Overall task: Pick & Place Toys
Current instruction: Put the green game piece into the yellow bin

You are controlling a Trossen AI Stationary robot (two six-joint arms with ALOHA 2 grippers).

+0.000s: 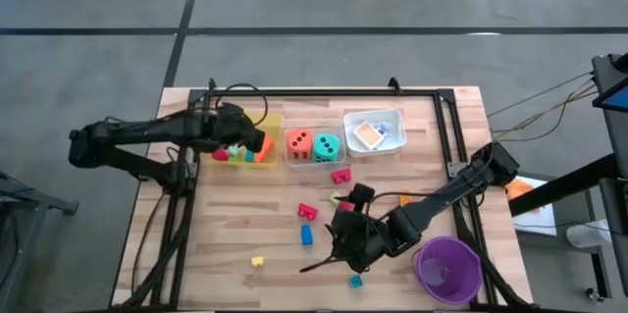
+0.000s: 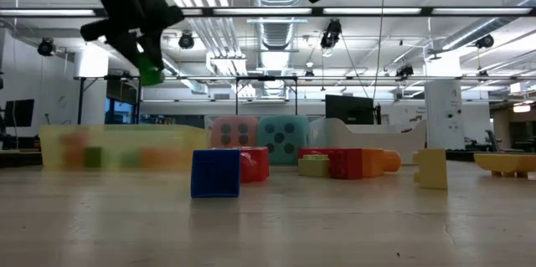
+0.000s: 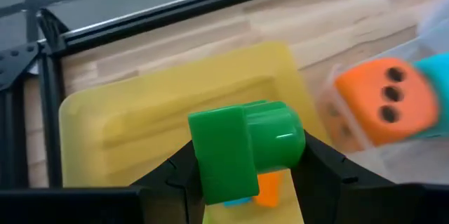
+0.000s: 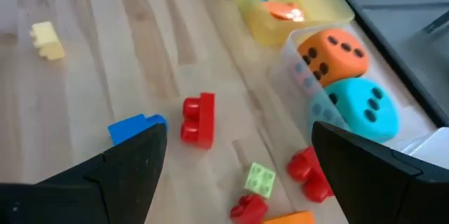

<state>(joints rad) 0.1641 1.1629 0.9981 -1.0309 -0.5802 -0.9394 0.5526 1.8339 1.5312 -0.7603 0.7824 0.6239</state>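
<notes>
Bright ceiling strip lights (image 2: pixel 276 12), soft shadows; orange die (image 3: pixel 382 101) blurred in left wrist view.

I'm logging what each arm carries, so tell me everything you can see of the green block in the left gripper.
The green block is glossy, smooth plastic: a squarish body with a rounded stud projecting from one side. It lies sideways, clamped between the left gripper's two dark fingers, which press its opposite sides. It hangs in the air above the yellow tray, touching nothing else. In the low view it shows well clear of the table.
</notes>
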